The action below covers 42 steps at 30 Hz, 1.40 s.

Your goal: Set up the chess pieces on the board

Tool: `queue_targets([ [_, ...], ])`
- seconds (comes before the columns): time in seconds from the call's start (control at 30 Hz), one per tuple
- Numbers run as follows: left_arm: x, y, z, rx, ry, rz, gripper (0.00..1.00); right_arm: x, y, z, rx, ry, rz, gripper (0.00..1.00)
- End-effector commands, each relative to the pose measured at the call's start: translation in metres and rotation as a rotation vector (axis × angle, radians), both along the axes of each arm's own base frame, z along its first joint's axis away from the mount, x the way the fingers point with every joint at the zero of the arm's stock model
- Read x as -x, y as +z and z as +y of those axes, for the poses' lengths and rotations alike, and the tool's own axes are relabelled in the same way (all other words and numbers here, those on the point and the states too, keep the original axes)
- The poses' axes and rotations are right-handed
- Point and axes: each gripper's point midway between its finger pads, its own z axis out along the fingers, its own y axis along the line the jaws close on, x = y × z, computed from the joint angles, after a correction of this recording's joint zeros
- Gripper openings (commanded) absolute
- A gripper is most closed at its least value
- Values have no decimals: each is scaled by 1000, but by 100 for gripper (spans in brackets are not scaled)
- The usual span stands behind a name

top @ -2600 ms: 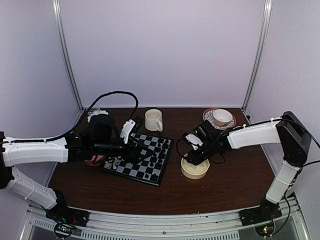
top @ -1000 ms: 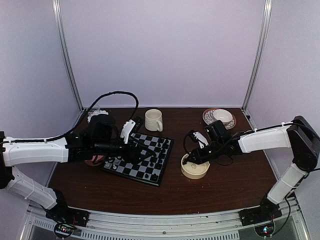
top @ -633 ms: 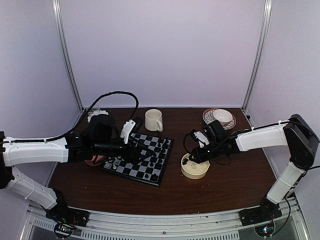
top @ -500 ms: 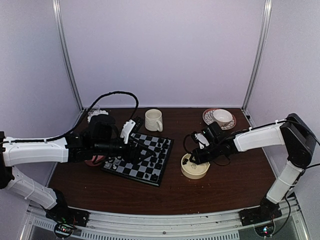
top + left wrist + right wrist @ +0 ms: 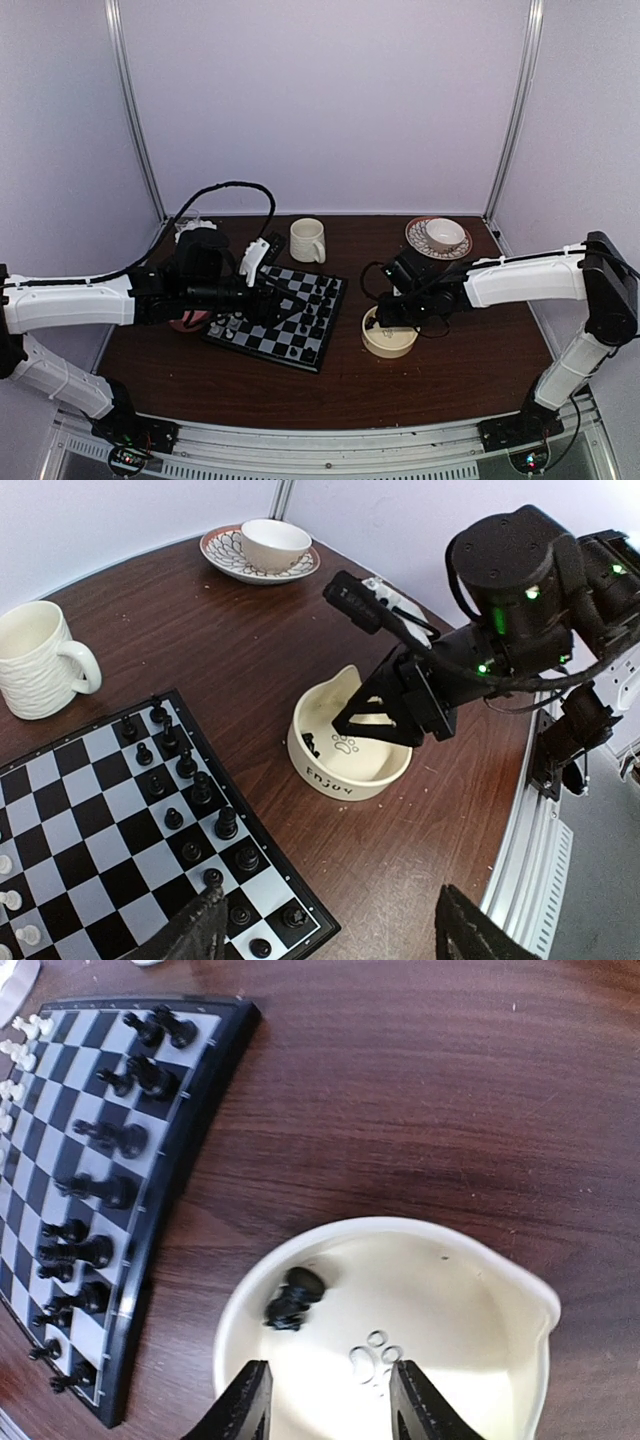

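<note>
Black piece (image 5: 295, 1298) in cream bowl (image 5: 497, 1295); right claw (image 5: 328, 1372) apart above; left claw (image 5: 332, 908) apart.

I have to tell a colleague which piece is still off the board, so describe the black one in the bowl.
On the brown table, just right of the chessboard, stands a cream bowl with a paw print. In it, on the side nearer the board, lies one black chess piece, tipped over and alone, whereas the other black pieces stand upright on squares.
</note>
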Motion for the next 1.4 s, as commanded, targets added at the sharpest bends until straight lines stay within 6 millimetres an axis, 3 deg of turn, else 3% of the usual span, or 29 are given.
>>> queue_targets([
  [0.0, 2, 12, -3, 36, -13, -23, 71, -6, 23, -16, 95, -177, -80, 43],
  [0.7, 0, 12, 0, 26, 7, -29, 71, -10, -22, 24, 72, -151, 7, 39],
  [1.03, 1, 15, 1, 33, 5, -33, 71, -12, -17, 27, 47, -154, -18, 39],
  [1.37, 1, 14, 1, 33, 3, -32, 71, -16, -24, 34, 61, -140, -8, 39],
])
